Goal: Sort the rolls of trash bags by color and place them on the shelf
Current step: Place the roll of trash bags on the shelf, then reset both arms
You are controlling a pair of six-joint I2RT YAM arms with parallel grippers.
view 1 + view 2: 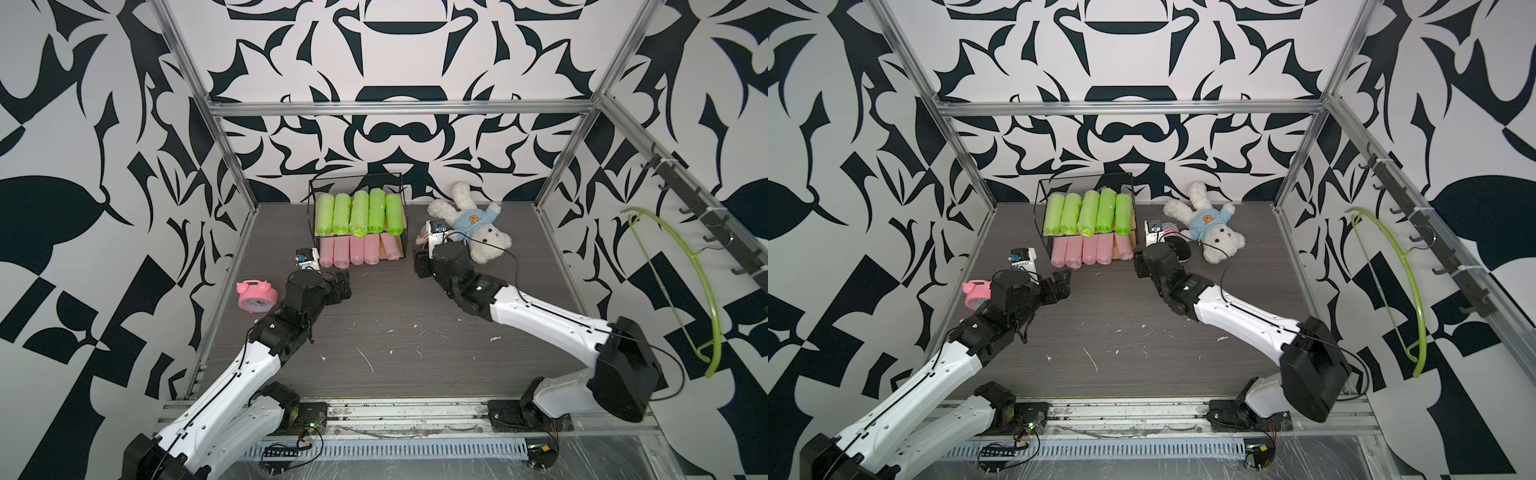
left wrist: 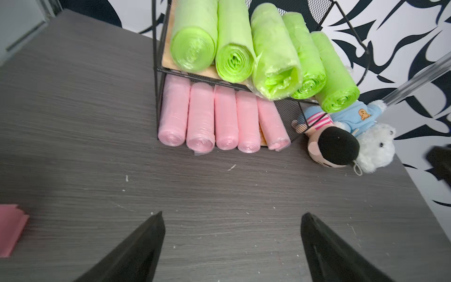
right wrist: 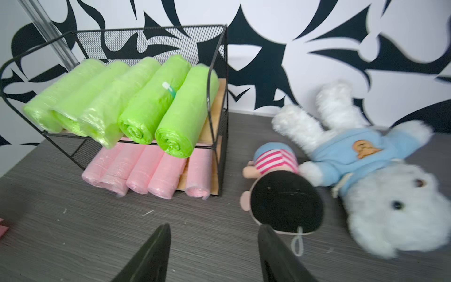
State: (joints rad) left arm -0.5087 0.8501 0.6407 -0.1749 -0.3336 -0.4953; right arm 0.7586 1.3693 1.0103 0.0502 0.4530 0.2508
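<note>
Noting all ten rolls on the shelf [image 3: 156, 40], which sits at the far edge of the table [image 1: 415, 316], against the patterned wall. Five green rolls [image 1: 359, 212] lie side by side on the upper board, ends toward the arms. Five pink rolls [image 1: 356, 249] lie on the lower board; the one nearest the toys is skewed, with a strip of board showing beside it. Left gripper [image 2: 231, 217]: jaws wide apart, nothing between, facing the pink row. Right gripper [image 3: 214, 228]: jaws parted, empty, near a small doll [image 3: 285, 202] that touches a white plush bear [image 1: 478, 226]. Pink alarm clock [image 1: 256, 296] beside the left arm, seemingly tipped, though it is hard to tell.
</note>
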